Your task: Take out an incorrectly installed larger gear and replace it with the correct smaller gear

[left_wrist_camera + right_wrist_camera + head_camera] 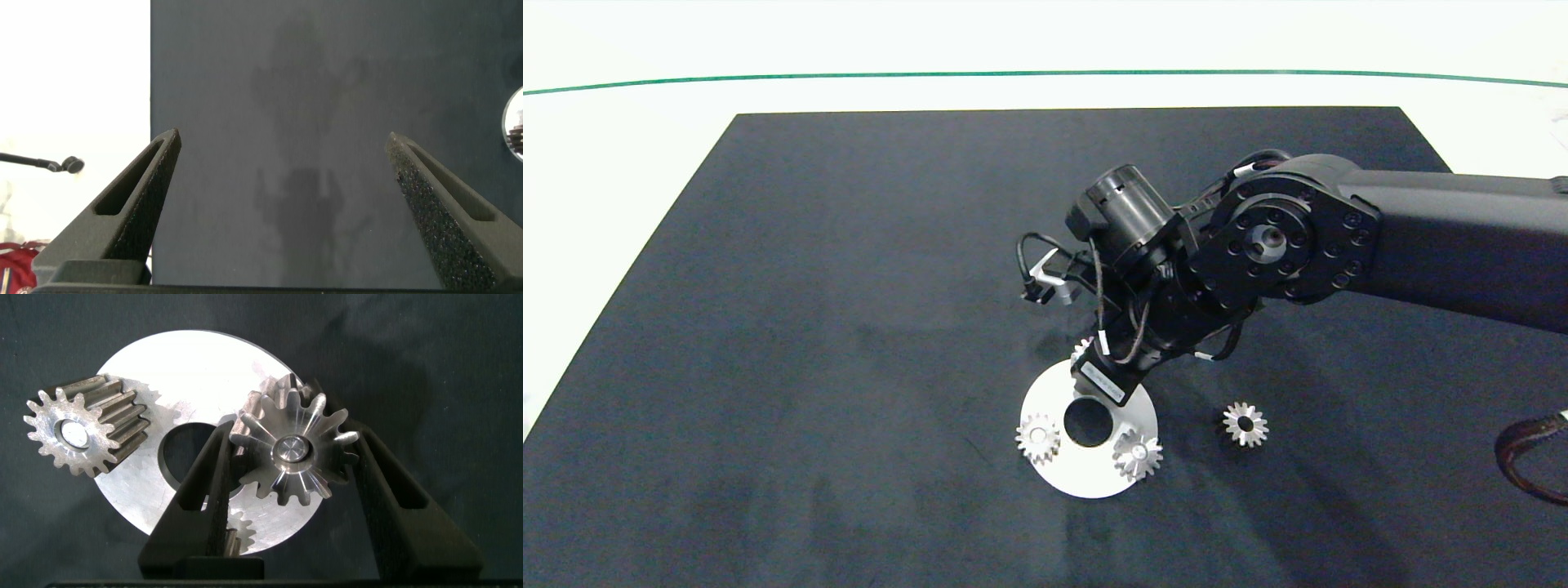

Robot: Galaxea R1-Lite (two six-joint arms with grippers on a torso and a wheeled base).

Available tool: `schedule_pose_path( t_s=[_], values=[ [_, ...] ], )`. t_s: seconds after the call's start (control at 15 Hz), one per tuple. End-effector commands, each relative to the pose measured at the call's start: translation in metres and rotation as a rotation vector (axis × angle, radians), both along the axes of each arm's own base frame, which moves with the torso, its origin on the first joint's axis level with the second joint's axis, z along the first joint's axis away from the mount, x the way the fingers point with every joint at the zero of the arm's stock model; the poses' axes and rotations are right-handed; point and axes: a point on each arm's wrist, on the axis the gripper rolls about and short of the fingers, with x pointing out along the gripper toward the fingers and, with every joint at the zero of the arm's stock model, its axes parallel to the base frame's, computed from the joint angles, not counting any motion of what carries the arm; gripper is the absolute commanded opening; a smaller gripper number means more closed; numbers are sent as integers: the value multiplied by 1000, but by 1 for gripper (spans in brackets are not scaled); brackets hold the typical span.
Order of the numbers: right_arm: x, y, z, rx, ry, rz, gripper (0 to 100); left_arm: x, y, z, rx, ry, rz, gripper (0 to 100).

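A white disc (1058,474) with a big centre hole lies on the dark mat. The larger gear (294,449) sits on a pin at the disc's far edge, and only a few of its teeth (1082,349) show beside the right arm (1258,245). My right gripper (294,429) points down over it, fingers (204,486) closed against its teeth on both sides. The smaller gear (1245,424) lies loose on the mat to the right of the disc, its bore open. My left gripper (282,139) hangs open over bare mat with nothing in it, and it is out of the head view.
Two more gears stand on the disc, one at its left edge (1037,437) (82,429) and one at its near right (1137,455). A dark cable loop (1531,457) hangs into view at the right. White table surrounds the mat (849,245).
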Motion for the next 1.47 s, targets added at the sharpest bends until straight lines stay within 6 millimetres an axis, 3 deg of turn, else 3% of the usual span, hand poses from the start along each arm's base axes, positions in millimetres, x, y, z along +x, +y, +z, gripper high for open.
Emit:
schedule_pose_path(
  t_s=[0.07,0.27,0.53,0.87,1.07,1.13,1.47],
  values=[
    [-3,-1,3,0,-2,5,37,-1,0,0,1,2,0,100],
    [-10,-3,14,14,-22,10,31,-1,0,0,1,1,0,100],
    [-23,-10,36,39,-73,8,31,-2,0,0,3,-1,0,100],
    [-26,-12,33,23,-65,7,31,-4,0,0,3,-5,0,100],
    [-34,-13,44,52,-93,15,31,-3,0,0,3,-4,0,100],
    [-34,-13,45,71,-103,9,100,-4,0,0,3,-5,0,100],
    [-37,-3,26,91,-90,-3,100,-5,0,0,7,-6,-2,100]
  ],
)
